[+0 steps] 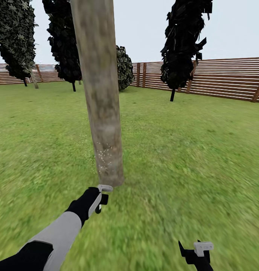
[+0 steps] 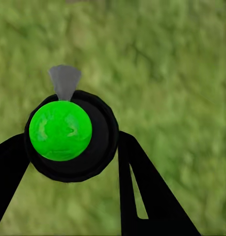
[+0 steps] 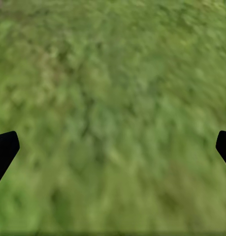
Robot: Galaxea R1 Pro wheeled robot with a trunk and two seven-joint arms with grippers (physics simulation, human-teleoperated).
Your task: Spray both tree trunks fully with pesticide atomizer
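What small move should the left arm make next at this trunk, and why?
Probably raise the left claw and aim the atomizer higher: pale spray specks sit only low on the tree trunk, near the lawn, and the bark above looks unsprayed.

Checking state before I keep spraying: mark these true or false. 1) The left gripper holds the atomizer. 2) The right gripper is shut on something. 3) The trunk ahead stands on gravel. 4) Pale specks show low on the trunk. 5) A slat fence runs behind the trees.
1) The left gripper holds the atomizer: true; its fingers sit on either side of the bottle.
2) The right gripper is shut on something: false; its fingers are wide apart over lawn.
3) The trunk stands on gravel: false; it stands in grass.
4) Pale specks show low on the trunk: true, near its base.
5) A slat fence runs behind the trees: true.
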